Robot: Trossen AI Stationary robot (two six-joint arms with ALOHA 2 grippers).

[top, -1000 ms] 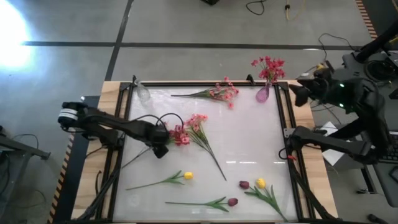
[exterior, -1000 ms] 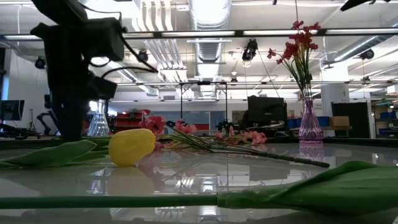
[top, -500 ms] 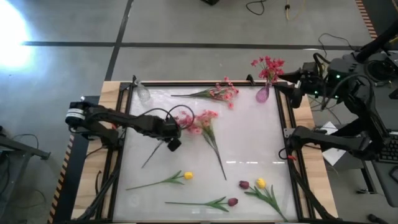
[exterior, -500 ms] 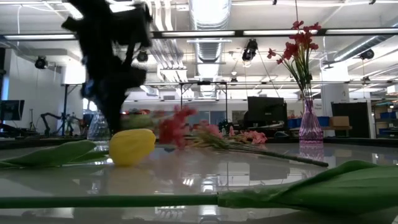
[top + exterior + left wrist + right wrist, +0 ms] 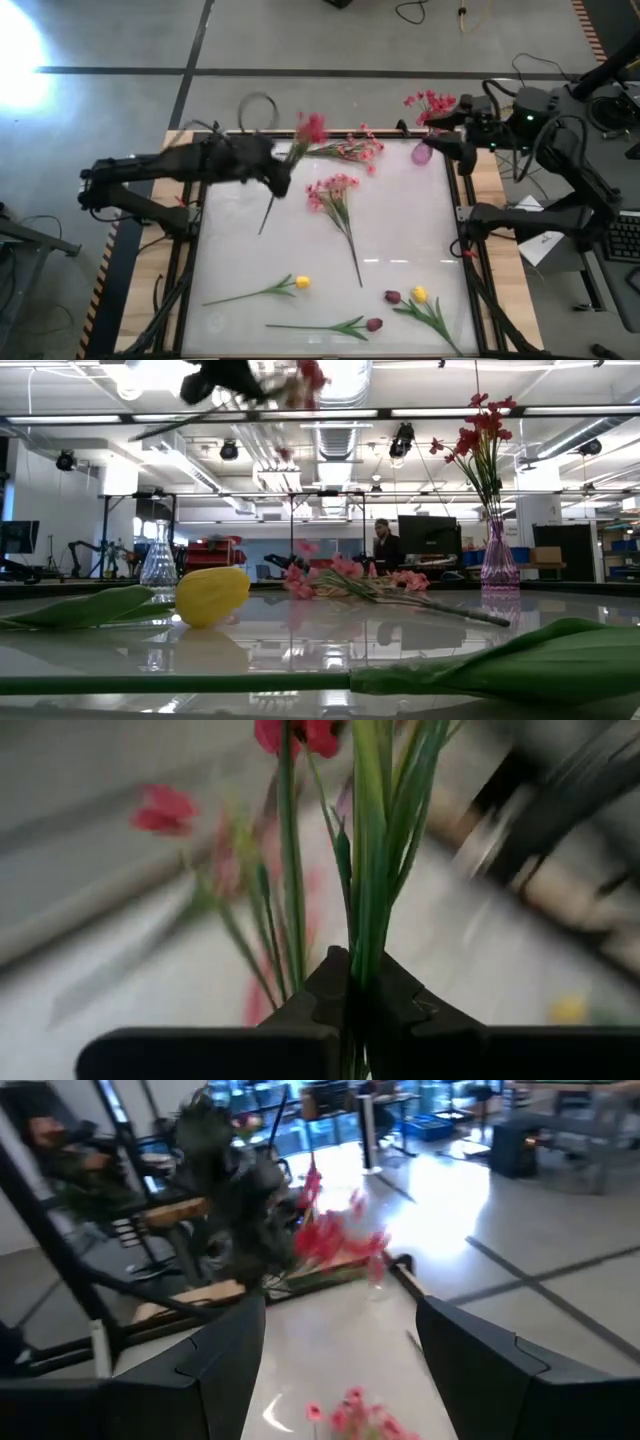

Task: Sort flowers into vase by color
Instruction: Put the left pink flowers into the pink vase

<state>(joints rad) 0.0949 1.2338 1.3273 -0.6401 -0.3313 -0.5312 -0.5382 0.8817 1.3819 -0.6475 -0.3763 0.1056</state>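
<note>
While the left gripper (image 5: pixel 350 995) clamped the red spray (image 5: pixel 310 127) mid-stem at eleven o'clock, it looked light and floppy; the right gripper (image 5: pixel 340 1350) waited at one o'clock, fingers apart.

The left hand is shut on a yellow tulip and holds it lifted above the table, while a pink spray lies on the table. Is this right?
Not quite. The left hand is shut on a red blossom spray, not a yellow tulip; the left wrist view shows red blossoms above its fingers. It does hold it lifted above the table, and a pink spray lies there.
</note>
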